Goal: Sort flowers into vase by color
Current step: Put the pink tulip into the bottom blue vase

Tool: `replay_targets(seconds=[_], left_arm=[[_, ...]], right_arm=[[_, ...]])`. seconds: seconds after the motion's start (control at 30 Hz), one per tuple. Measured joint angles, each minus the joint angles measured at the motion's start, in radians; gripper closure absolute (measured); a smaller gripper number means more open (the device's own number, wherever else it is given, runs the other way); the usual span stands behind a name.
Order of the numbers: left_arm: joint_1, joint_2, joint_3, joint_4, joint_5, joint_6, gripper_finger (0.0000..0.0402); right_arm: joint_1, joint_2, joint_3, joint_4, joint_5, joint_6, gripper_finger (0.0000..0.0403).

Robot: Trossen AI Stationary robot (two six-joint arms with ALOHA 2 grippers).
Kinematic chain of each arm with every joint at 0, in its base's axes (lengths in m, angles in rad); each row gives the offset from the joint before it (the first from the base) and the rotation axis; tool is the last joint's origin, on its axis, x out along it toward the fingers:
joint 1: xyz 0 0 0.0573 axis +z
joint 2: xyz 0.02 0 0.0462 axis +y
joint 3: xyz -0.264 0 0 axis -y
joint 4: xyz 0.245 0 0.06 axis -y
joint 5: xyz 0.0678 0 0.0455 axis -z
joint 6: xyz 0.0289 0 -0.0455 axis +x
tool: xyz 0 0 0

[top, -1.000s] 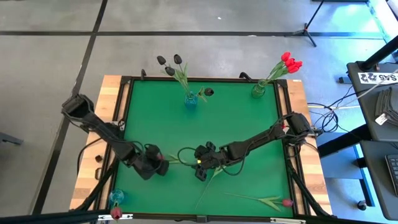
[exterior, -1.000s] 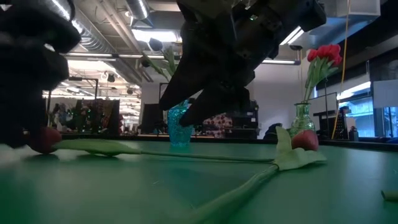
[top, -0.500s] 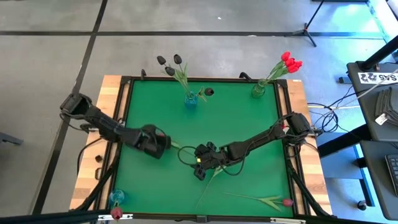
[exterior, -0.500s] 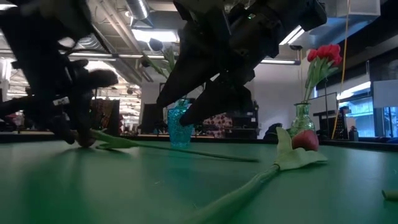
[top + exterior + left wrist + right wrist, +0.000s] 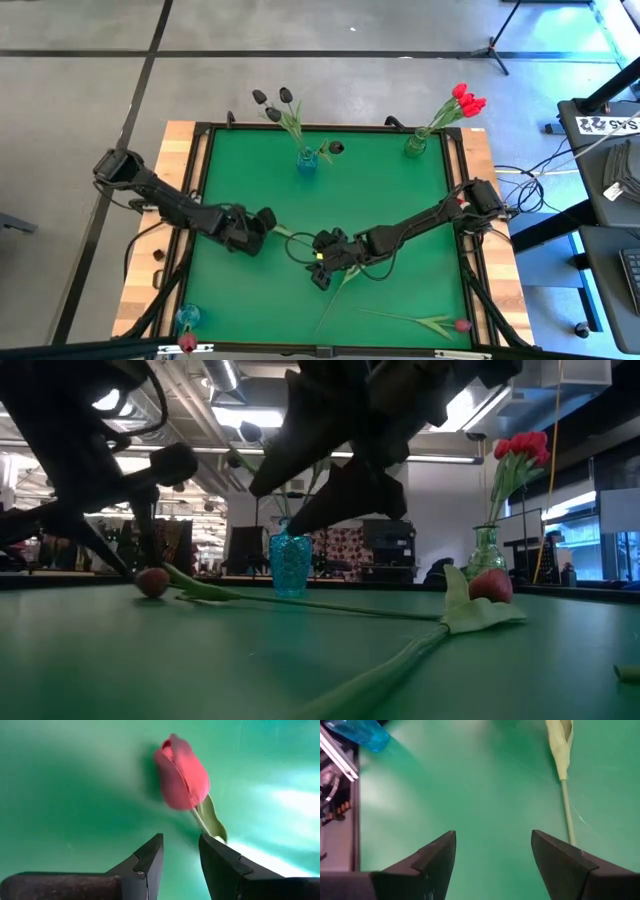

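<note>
A red-headed tulip (image 5: 182, 772) lies on the green table, head (image 5: 152, 582) toward the left, stem (image 5: 285, 233) running toward the middle. My left gripper (image 5: 262, 222) (image 5: 180, 845) stands over the stem just behind that head, fingers a little apart. My right gripper (image 5: 320, 272) (image 5: 492, 850) hovers wide open above the table's middle, holding nothing. Black tulips stand in a blue vase (image 5: 307, 160), red ones in a clear vase (image 5: 415, 145), both at the far edge. A second tulip (image 5: 335, 300) lies beneath the right gripper, with its red head (image 5: 490, 585) resting on the table. My left gripper points down at the tulip's stem just behind the head (image 5: 200, 820). The stem runs past one fingertip (image 5: 207, 842) and is hidden there, so I cannot tell whether the fingers touch it. The flower lies flat on the table.
A third tulip (image 5: 425, 322) lies near the table's near right corner. Another blue vase (image 5: 187, 318) stands at the near left corner with a red head (image 5: 187, 342) beside it. A black frame (image 5: 200, 180) rims the green mat.
My left gripper has moved toward the far edge and slightly right, dragging the red tulip's head along the table with it; the stem's other end has stayed near the middle. My right gripper has risen a little.
</note>
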Motion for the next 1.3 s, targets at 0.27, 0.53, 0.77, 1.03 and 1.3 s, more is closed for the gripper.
replay_targets(seconds=[0.27,0.53,0.77,1.03,1.3], left_arm=[[0.012,0.015,0.000,0.087,-0.073,-0.123,0.0280],[0.070,0.045,0.000,0.147,-0.004,-0.119,0.0280],[0.083,0.060,0.001,0.142,0.020,-0.125,0.0280],[0.155,0.130,0.005,0.178,0.074,-0.124,0.0280],[0.121,0.098,0.002,0.216,0.124,-0.119,0.0280]], right_arm=[[0.000,0.000,0.014,-0.032,0.017,-0.004,0.0146],[0.000,0.000,0.014,-0.034,0.018,-0.001,0.0146],[0.000,0.001,0.014,-0.037,0.029,0.018,0.0146],[0.000,0.001,0.014,-0.038,0.036,0.018,0.0146],[0.000,0.001,0.014,-0.039,0.046,0.025,0.0146]])
